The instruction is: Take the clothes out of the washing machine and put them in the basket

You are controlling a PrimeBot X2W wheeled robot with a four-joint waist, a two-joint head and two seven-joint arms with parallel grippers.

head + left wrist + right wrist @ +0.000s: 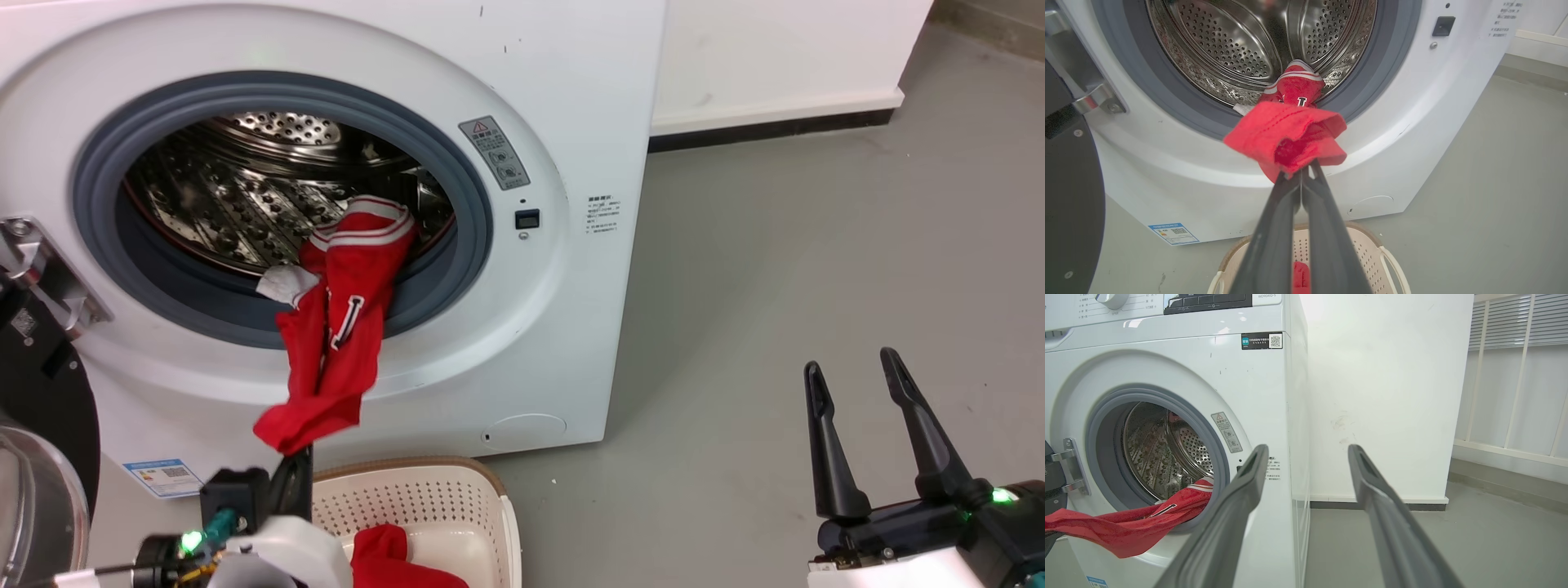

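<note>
Where the washing machine [563,343] stands with its black-rimmed door [41,400] swung wide on the hinge side, a red jersey [347,310] trails out of the round opening. Its white-and-red striped edge lies inside the steel drum [245,188], low down and towards the side away from the hinge. From there the cloth runs over the grey rubber ring [465,269] and down the machine's white front. A white letter shows on the red cloth partway along.

The left tool [295,459] sits below the opening, out in front of the machine's lower panel. Its two dark fingers are pressed together on the jersey's bunched bottom end, so the red cloth spills out around the fingertips in a crumpled fold.

Directly under that tool, on the floor [816,245] just in front of the machine's base, is the cream perforated basket [498,490] with its brown rim. Another red garment [384,555] lies inside it, partly hidden by the arm.

The right tool [851,363] is off past the machine's far side from the hinge, over bare grey floor. Its fingers stand spread apart with nothing between them, well clear of the jersey and the basket. From its wrist view the jersey is low at the mouth of the opening, reaching out towards the hinge side.
</note>
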